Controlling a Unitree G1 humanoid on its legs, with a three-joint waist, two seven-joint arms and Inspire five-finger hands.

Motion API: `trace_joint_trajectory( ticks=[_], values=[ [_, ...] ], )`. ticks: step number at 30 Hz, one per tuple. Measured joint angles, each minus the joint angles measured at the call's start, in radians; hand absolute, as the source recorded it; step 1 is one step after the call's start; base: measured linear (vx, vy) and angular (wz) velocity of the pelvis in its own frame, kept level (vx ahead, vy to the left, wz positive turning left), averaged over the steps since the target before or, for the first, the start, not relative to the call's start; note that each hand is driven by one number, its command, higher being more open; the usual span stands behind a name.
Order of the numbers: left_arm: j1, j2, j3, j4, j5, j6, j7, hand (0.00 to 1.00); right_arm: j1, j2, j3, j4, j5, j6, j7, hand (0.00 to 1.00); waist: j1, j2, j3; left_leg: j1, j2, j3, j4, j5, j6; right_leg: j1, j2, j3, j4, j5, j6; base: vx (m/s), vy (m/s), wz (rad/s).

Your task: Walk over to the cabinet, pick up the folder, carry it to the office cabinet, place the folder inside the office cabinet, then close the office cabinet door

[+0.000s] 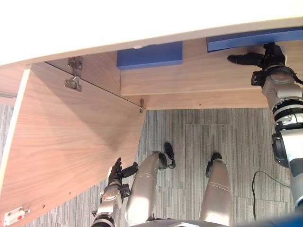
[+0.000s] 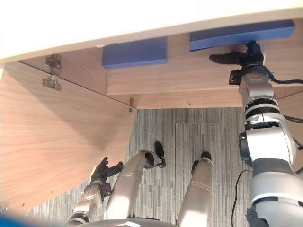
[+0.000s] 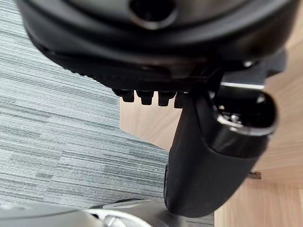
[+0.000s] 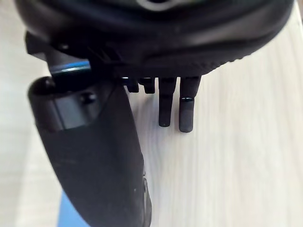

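while right robot hand (image 1: 267, 57) rests released beside right blue folder (image 1: 253, 39) on cabinet shelf (image 1: 199, 71): draw it straight out; then relaxed left robot hand (image 1: 115, 174) swings door (image 1: 71, 142) shut.

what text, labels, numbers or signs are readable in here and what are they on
None can be read. The left blue folder and the right blue folder show plain faces; the open cabinet door bears only a hinge and a white catch with a red dot, no print.
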Motion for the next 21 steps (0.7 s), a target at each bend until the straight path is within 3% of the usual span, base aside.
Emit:
trace_joint_trajectory(
  ticks=[5,9,19,21],
  values=[
    [0.042,0.024,-0.013,-0.007,0.003,0.001,-0.039,1.0,0.065,-0.001,0.04,0.004,-0.112,-0.007,0.105,1.0,0.004,-0.024,-0.046,0.042,-0.005,-0.001,-0.047,0.006,-0.011,0.051,-0.001,-0.022,-0.055,0.005,-0.002,0.11,0.008,0.04],
    [0.046,0.037,-0.041,-0.014,0.003,0.012,-0.063,1.0,0.101,-0.016,0.087,0.0,-0.218,-0.018,0.179,1.0,0.011,-0.026,-0.053,0.084,-0.002,0.009,-0.068,0.009,-0.015,0.103,-0.002,-0.038,-0.088,0.007,-0.003,0.1,0.016,0.02],
    [0.048,0.064,-0.086,-0.015,0.004,0.019,-0.131,1.0,0.222,0.0,0.185,-0.095,-0.487,-0.099,0.333,1.0,0.023,-0.05,-0.088,0.129,-0.001,0.038,-0.108,0.009,-0.018,0.135,0.003,-0.023,-0.146,0.032,-0.004,0.05,0.026,-0.08],
    [0.048,0.064,-0.1,-0.017,0.004,0.018,-0.145,1.0,0.248,0.028,0.205,-0.098,-0.587,-0.113,0.32,1.0,0.023,-0.051,-0.095,0.142,-0.001,0.04,-0.116,0.009,-0.018,0.149,0.006,-0.023,-0.16,0.038,-0.004,0.02,0.039,-0.06]
  ],
)
